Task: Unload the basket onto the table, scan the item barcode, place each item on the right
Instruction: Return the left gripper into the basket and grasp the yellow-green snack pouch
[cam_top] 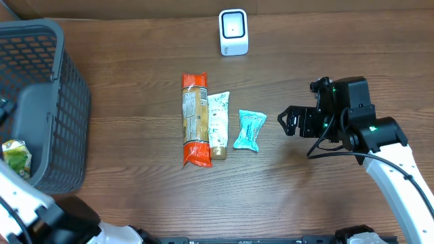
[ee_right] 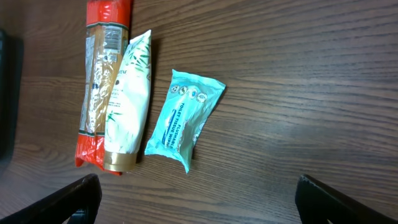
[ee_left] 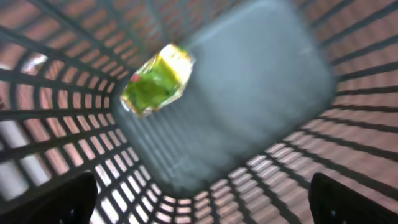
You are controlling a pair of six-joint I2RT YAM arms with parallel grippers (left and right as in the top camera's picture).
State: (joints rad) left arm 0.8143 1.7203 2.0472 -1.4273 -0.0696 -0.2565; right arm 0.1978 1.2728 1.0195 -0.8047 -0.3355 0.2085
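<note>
Three items lie side by side mid-table: a long packet with orange ends (cam_top: 195,120), a white tube with a gold cap (cam_top: 218,125) and a teal wipes pack (cam_top: 249,129). My right gripper (cam_top: 285,122) hovers just right of the teal pack, open and empty. In the right wrist view the teal pack (ee_right: 184,118) lies ahead of the wide-spread right gripper (ee_right: 199,202), with the tube (ee_right: 127,102) and the packet (ee_right: 102,81) to the left of it. The white scanner (cam_top: 233,32) stands at the back. My left gripper (ee_left: 202,202) is open above the basket floor (ee_left: 249,93), with nothing between its fingers.
A dark grey mesh basket (cam_top: 64,74) fills the left side of the table. A green-yellow packet (cam_top: 17,157) lies in it and also shows in the left wrist view as a blurred green packet (ee_left: 157,81). The left arm's white link (cam_top: 20,203) crosses the bottom-left corner.
</note>
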